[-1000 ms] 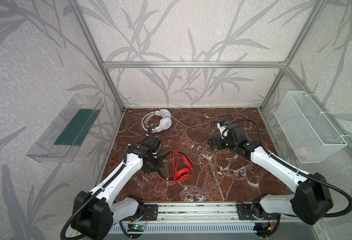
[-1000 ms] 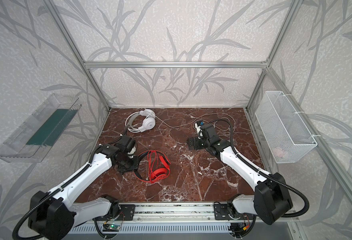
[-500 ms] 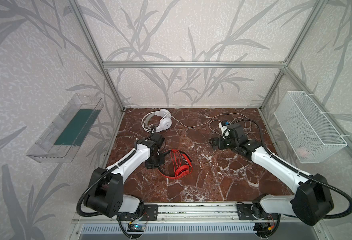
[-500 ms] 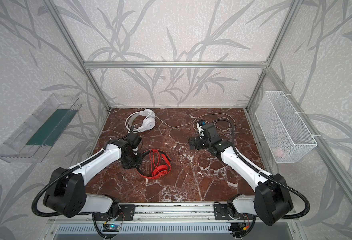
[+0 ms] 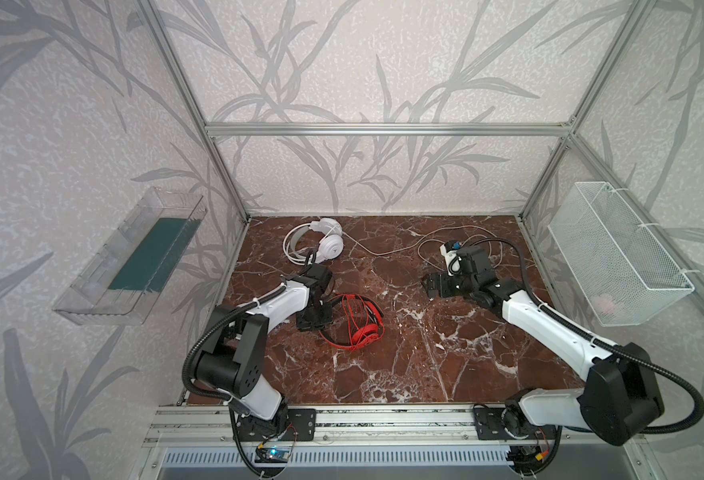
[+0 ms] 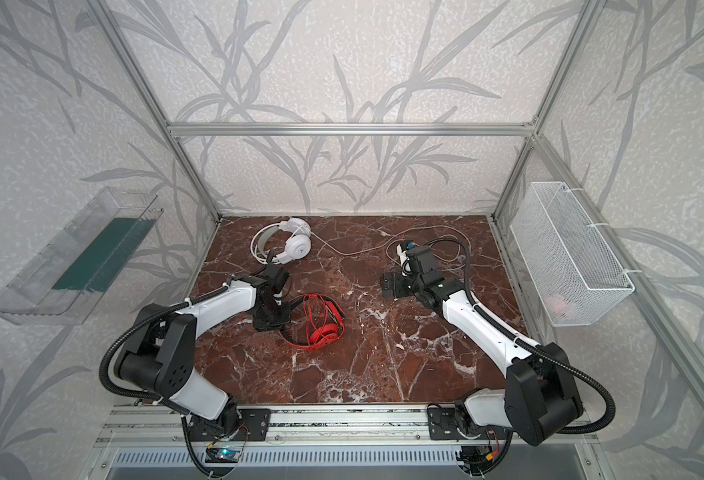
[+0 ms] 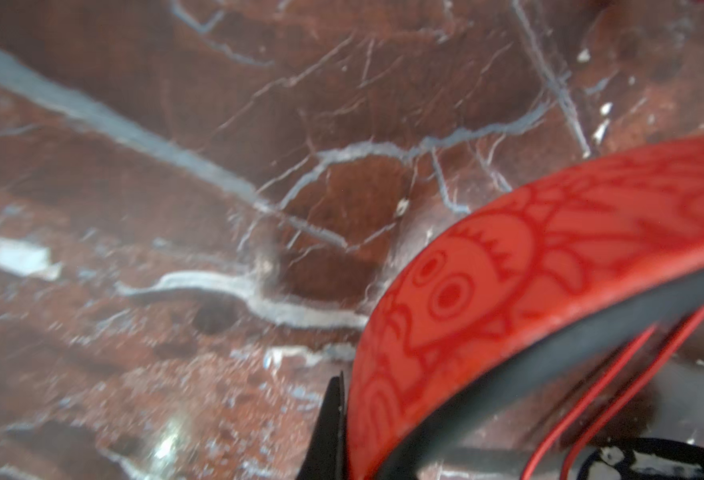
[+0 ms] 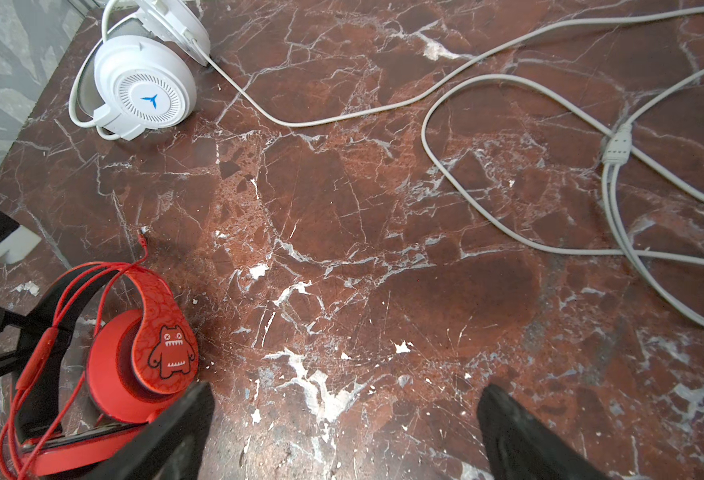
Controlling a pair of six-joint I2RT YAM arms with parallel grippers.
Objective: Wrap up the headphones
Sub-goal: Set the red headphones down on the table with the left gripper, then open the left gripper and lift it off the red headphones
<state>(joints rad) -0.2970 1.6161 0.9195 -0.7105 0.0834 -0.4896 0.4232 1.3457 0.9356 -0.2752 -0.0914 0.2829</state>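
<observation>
I see the marble table (image 5: 404, 353) with both arms reaching in over it. A wire basket (image 5: 616, 257) hangs on the right wall and a clear tray (image 5: 134, 257) on the left. The white headphones (image 5: 325, 245) lie near the back left corner, and their cable (image 8: 342, 118) trails in loose loops across the back towards the right. The red headphones (image 5: 358, 328) sit left of centre, with the red cable (image 5: 352, 309) strung in loops across the band. My left gripper (image 5: 315, 324) is clenched right against that band; I can't tell if it pinches anything. My right gripper (image 8: 346, 388) hangs spread wide over bare marble, holding nothing.
</observation>
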